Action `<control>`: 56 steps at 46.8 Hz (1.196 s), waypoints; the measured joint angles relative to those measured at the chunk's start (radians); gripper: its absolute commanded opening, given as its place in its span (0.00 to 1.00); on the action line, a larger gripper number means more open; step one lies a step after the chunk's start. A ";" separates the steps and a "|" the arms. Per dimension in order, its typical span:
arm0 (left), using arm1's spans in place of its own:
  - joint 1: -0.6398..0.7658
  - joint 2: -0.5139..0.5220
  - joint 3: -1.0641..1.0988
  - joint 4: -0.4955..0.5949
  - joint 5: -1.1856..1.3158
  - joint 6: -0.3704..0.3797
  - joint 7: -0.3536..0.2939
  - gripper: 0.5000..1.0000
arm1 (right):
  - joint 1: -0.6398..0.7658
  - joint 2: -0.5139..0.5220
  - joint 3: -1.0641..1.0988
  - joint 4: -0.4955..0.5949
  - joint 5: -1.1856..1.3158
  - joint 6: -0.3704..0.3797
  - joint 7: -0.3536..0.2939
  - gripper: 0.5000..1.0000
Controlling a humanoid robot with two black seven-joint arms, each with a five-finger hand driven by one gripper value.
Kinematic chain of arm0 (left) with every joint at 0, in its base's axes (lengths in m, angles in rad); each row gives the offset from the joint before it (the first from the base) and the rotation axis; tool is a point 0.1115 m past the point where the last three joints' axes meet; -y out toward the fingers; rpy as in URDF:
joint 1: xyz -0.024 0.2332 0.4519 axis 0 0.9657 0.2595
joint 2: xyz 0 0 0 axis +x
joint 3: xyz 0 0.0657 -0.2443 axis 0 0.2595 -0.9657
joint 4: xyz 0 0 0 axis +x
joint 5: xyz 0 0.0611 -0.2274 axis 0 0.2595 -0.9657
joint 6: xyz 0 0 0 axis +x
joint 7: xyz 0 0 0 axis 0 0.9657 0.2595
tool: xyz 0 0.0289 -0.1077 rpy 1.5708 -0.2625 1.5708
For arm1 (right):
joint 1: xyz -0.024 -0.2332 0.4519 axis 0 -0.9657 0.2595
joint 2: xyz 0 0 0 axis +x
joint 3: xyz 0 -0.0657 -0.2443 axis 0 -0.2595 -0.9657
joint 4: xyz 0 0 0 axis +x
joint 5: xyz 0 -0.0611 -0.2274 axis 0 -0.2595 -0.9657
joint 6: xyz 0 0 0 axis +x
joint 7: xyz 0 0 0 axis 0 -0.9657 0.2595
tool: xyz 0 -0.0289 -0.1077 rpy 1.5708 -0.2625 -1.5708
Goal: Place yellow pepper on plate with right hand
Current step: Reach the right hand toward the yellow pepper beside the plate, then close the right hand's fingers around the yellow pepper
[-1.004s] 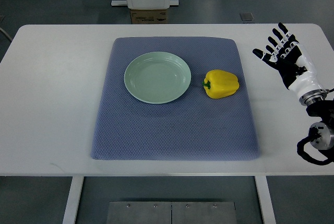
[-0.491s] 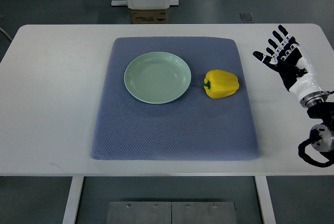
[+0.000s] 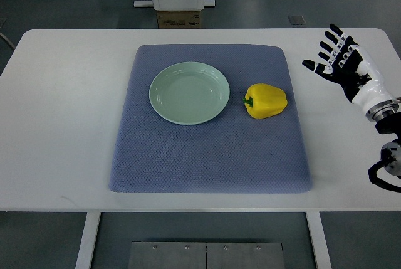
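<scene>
Across the white table (image 3: 69,125) lies a blue-grey textured mat (image 3: 207,150), covering most of the middle. On the mat's upper left part sits a pale green plate (image 3: 188,93), bare inside. Just to the right of the plate, apart from its rim, the yellow pepper (image 3: 266,100) rests on its side on the mat, green stem toward the plate. Well to the right, over bare table, the right hand (image 3: 341,65) shows with fingers spread, holding nothing.
</scene>
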 measured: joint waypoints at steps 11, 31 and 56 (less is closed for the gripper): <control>0.000 0.000 0.000 0.000 0.000 0.000 0.000 1.00 | 0.207 -0.035 -0.311 0.004 -0.141 -0.054 0.006 0.96; 0.000 0.000 0.000 0.000 0.000 0.000 0.000 1.00 | 0.637 0.060 -0.883 -0.001 -0.251 -0.224 0.011 0.98; 0.000 0.000 0.000 0.000 0.000 0.000 0.000 1.00 | 0.766 0.316 -1.156 -0.108 -0.237 -0.277 -0.046 0.99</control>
